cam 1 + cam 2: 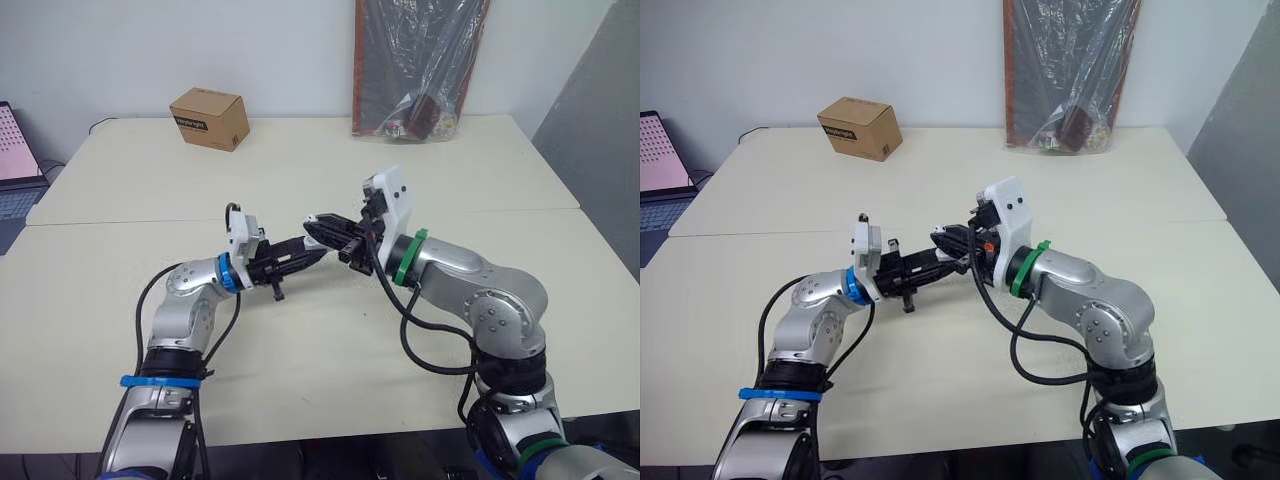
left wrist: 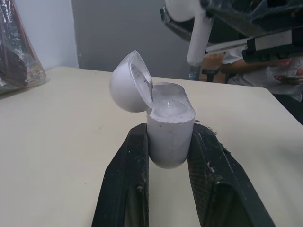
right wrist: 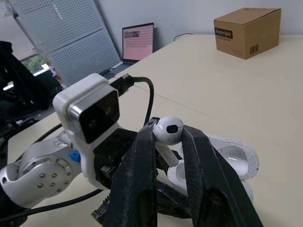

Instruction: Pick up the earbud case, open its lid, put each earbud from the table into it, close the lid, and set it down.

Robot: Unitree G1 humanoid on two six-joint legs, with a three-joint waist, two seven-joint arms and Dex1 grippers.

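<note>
Left wrist view: the earbud case (image 2: 169,124), lid (image 2: 130,84) open, is clamped low by the left gripper (image 2: 170,131); an earbud (image 3: 168,128) — judged light, slippery — is pinched by the right gripper (image 3: 169,132) at its 1 o'clock.

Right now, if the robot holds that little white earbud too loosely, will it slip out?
It might. The earbud looks smooth and glossy, and the right hand pinches only its round head. Dropped, it would probably roll a bit.

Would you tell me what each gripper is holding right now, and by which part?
The left gripper clamps the earbud case by its lower body, lid open. The right gripper pinches an earbud near its head.
</note>
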